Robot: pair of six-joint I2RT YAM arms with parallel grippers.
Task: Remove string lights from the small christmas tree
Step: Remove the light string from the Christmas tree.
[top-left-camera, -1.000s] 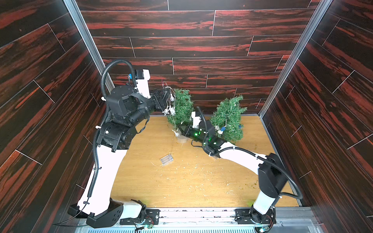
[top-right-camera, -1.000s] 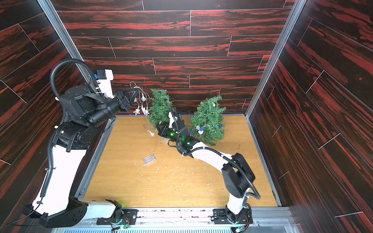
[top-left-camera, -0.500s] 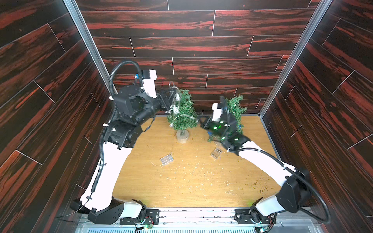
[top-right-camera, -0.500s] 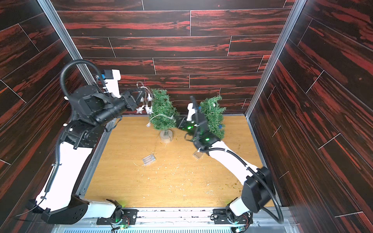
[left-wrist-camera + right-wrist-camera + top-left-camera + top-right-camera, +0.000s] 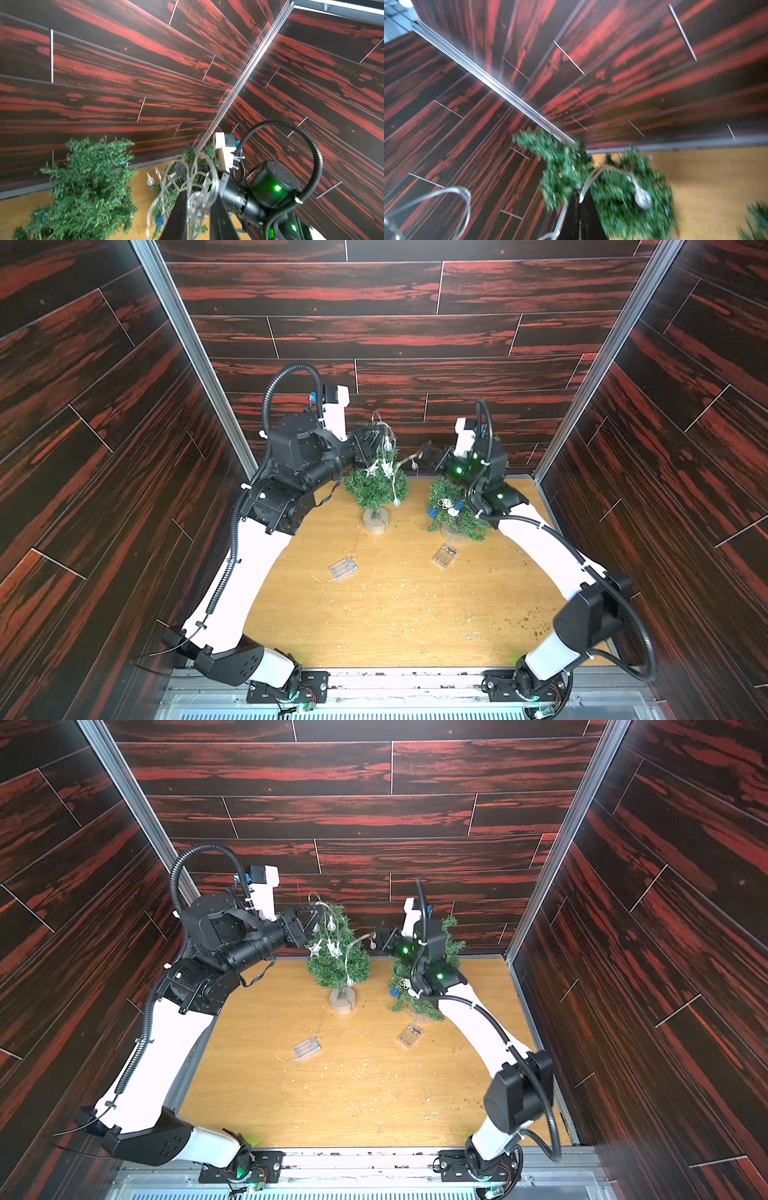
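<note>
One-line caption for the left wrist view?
Tangle of string lights pinched in the left jaws beside a small tree, right arm opposite.

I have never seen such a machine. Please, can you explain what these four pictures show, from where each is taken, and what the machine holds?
Two robot arms stand at the table edge, each ending in a two-fingered gripper. Two pictures look down from above; two come from wrist cameras. On the table are two small trees and two clear battery boxes. The left gripper is closed on a bunch of the star string lights hanging in the air by the left tree. The right gripper pinches one strand, apparently the same string. The ball string lights hang on the other tree.
</note>
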